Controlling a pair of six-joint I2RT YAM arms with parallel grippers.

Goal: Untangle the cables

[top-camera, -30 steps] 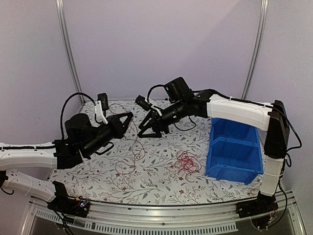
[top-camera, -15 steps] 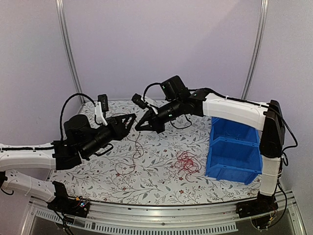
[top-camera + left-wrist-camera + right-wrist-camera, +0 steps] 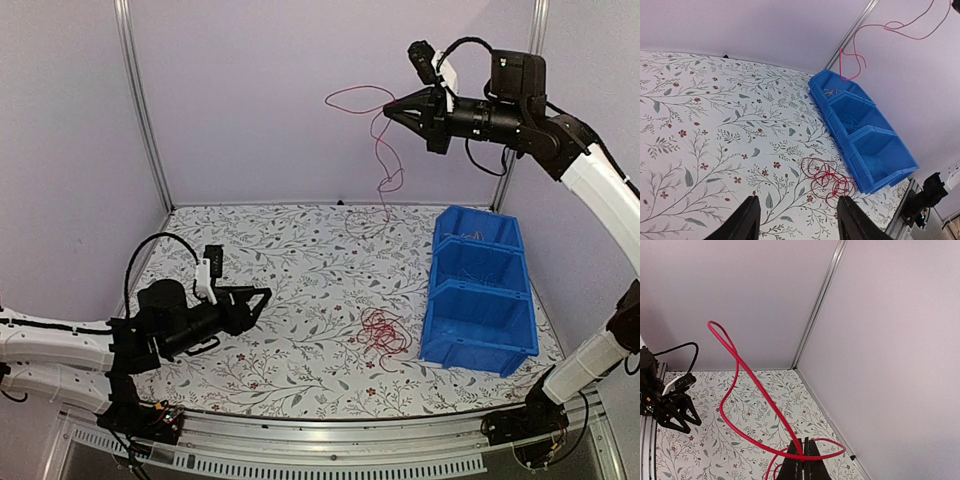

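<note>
Red wire [image 3: 747, 372] pinched high in right tool [image 3: 388, 108] — left tool [image 3: 262, 298] spread, low; clump [image 3: 383, 332] near bin [image 3: 480, 330] edge.

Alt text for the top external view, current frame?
The right gripper, held high in the air, pinches one red wire that loops and dangles above the table. A red clump of cables lies on the floral table beside a blue bin; the left gripper sits low and open at the left.
</note>
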